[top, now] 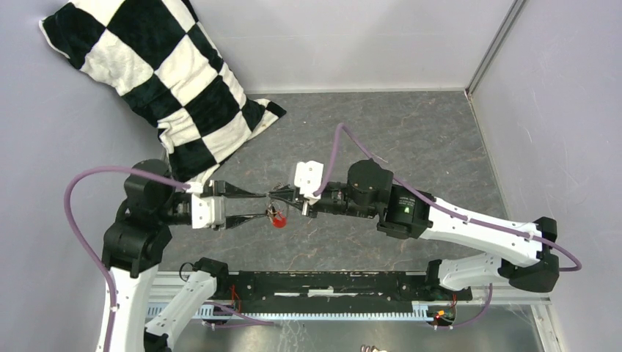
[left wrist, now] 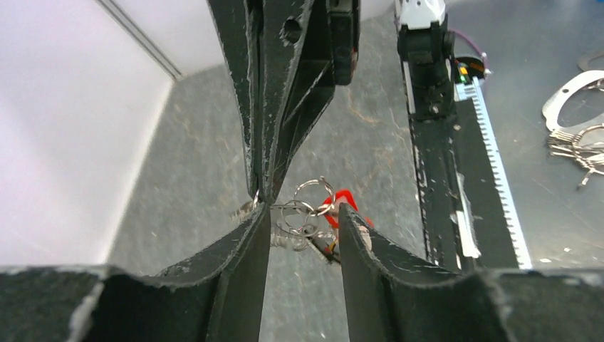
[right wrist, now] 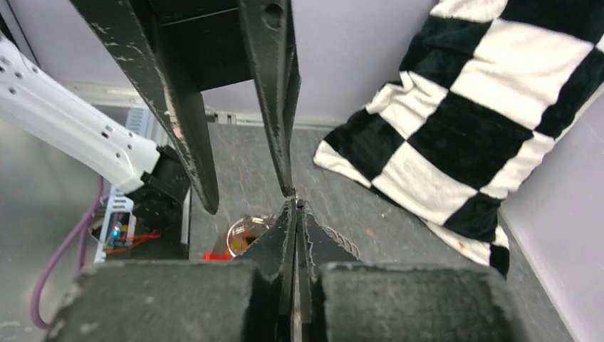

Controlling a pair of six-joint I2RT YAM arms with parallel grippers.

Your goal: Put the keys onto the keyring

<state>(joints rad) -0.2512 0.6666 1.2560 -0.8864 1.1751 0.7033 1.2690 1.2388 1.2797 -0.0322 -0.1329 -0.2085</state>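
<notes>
Sitting over the middle of the worktop, between the meeting arms: keyring, red strap attached. Standing partly open around it, clasping nothing: left gripper. Pinching fully closed just beside the ring, any hold not discernible: right gripper. Judging threading as unfinished; keys too small to single out within the cluster. Showing no legible brands, labels or writing.
</notes>
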